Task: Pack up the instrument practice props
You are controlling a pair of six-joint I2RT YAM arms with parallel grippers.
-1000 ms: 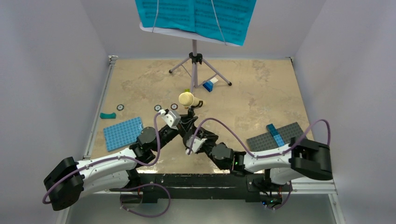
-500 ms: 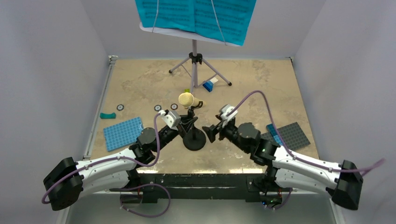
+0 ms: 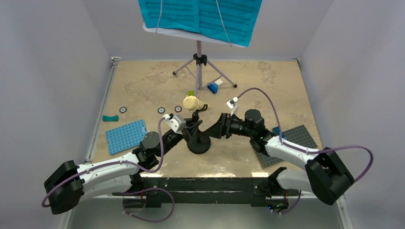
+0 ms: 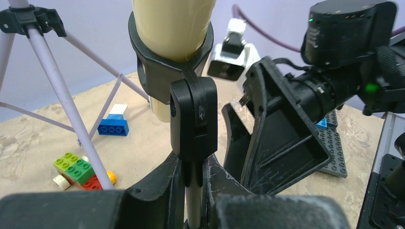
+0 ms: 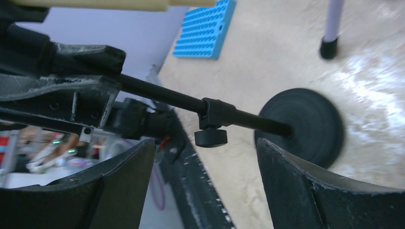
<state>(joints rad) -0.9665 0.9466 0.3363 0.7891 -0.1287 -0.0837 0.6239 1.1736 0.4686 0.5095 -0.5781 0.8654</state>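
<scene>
Reaching low and inward from the near-left corner with the left arm, forearm angled toward the middle of the surface. Clamping the left tool narrow on the thin pole of the black mic stand, just under the clip joint as seen from the left wrist. Stretching in from the right with the right arm, elbow bent, wrist aimed at the same stand. Holding the right tool wide, one finger on each side of the pole near its clamp knob, touching neither side in the right wrist view.

Found the stand upright on its round base near mid-surface, cream toy microphone seated in the clip on top, wider end up. Logged the lavender music stand at the far edge on its silver tripod, teal sheet-music pages resting on its tray.

Spotted a blue baseplate left of the left arm and a grey baseplate partly under the right arm. Noted a blue-and-white brick by a tripod leg, green and red bricks by another. Marked small rings and a teal piece on the left half. Crowding one short stretch of pole with both tools.
</scene>
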